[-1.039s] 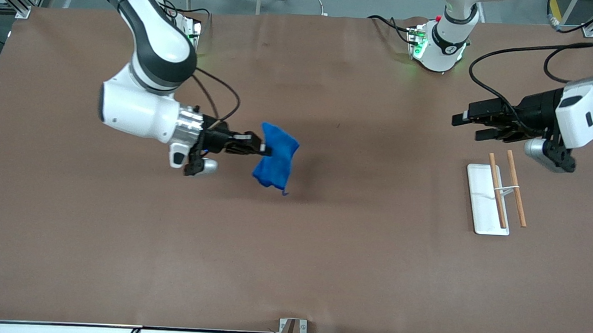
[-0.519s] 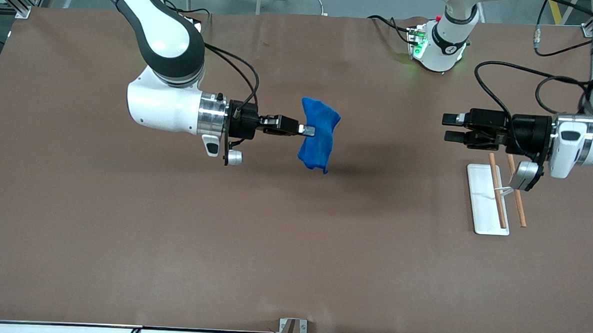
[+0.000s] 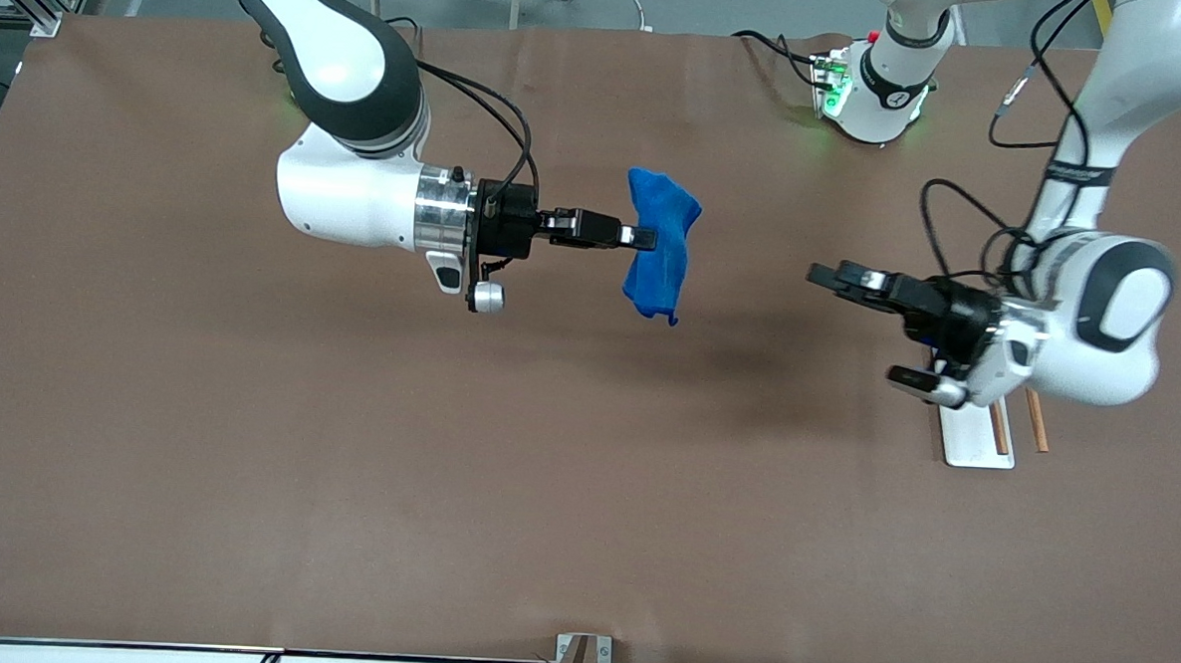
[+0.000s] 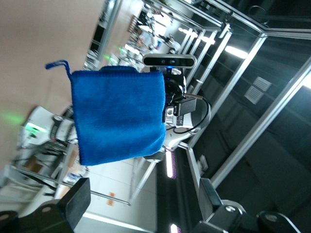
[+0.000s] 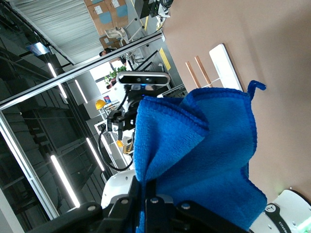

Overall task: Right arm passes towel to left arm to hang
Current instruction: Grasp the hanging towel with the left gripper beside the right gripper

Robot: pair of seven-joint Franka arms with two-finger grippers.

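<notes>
Blue, fuzzy and soft: the small bright blue rectangular towel (image 3: 662, 245) hangs in the air over the middle of the brown paper-covered table (image 3: 346, 460), well clear of the surface. You see it draped in a loose fold, pinched at one edge, with a stitched hem and a short thread loop dangling at its lowest corner. In the right wrist view the pile reads as plush terry with a rolled, stitched border (image 5: 204, 160).

Right gripper (image 3: 644, 238): the black fingers lie level and are clamped tight on the towel's edge, the arm reaching in from its base toward the table's centre.

Left gripper (image 3: 827, 277): held in the air over bare table near the left arm's end, pointing toward the towel but well apart from it. Its two dark fingers (image 4: 73, 201) stand wide, nothing between them; in the left wrist view the cloth (image 4: 116, 116) hangs flat and square ahead of them.

Under the left arm's wrist you can make out a flat white rectangular rack base (image 3: 967, 440) lying on the table, with two thin brown wooden rods (image 3: 1037, 421) above it, mostly hidden by the arm. In the right wrist view the white slab (image 5: 226, 65) and both rods (image 5: 197, 73) show more fully.
</notes>
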